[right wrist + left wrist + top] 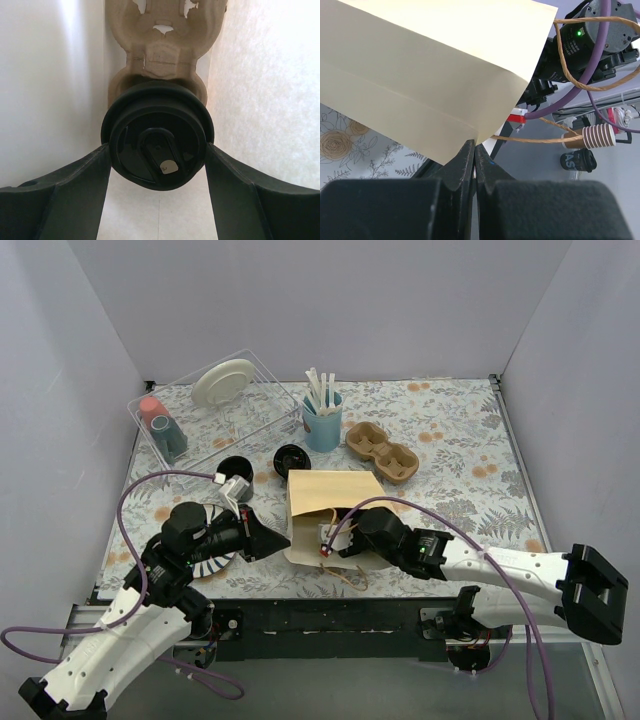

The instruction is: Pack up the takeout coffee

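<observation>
Two claws on the job, and only the left is clenched. Nearest, low in the left wrist view, my left claw (474,150) is pinched shut on a corner of the paper bag (420,75), whose cream side fills the upper left of that frame.

Over to the right wrist view: my right claw (157,150) is letting go of the takeout coffee (158,125), one finger on each side of the black sip lid, dead centre of frame. The lid faces back at the camera, so the cup's long axis runs straight ahead of the claw, deeper into the bag. Pale paper walls stand left and right. Just beyond the cup, at the top of frame, lies a pulp cup tray (162,55).

From above, the bag lies mid-frame on the desk (450,480), my right claw reaching into its near end and my left claw touching its left edge. The right arm is releasing the cup; the left only steadies. Next, I judge, comes letting go fully.

Hard to tell: the lid hides the cup's body, so I cannot say whether its base touches the tray. From above, bag and wrist hide the cup entirely.
</observation>
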### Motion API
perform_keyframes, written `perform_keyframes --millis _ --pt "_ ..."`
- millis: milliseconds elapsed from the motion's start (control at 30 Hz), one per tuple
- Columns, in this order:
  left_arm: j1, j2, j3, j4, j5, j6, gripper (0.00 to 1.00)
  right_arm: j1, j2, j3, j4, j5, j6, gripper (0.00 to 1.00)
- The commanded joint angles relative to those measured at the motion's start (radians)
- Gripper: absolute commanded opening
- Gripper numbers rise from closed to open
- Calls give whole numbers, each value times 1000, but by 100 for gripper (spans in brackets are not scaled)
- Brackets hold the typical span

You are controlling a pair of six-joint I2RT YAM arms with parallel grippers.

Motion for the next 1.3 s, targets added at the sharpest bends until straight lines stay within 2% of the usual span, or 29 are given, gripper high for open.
perform_keyframes --millis 0,200,267,433,1100,1267 --pt "-2 6 59 -20 9 2 0 -5 -43 62 -76 -28 38 80" --pt "-2 14 85 -44 0 -1 0 2 -89 101 -183 -80 76 85" --pt "-2 12 85 -49 -3 0 0 8 -95 128 -211 -89 92 92" --pt "-2 17 93 -52 -2 -6 0 12 -115 137 -243 -81 118 98" --pt "-2 68 162 -110 4 2 0 12 -144 207 -327 -114 138 99" --pt "-2 71 176 -127 8 -1 0 12 -143 233 -376 -160 156 94"
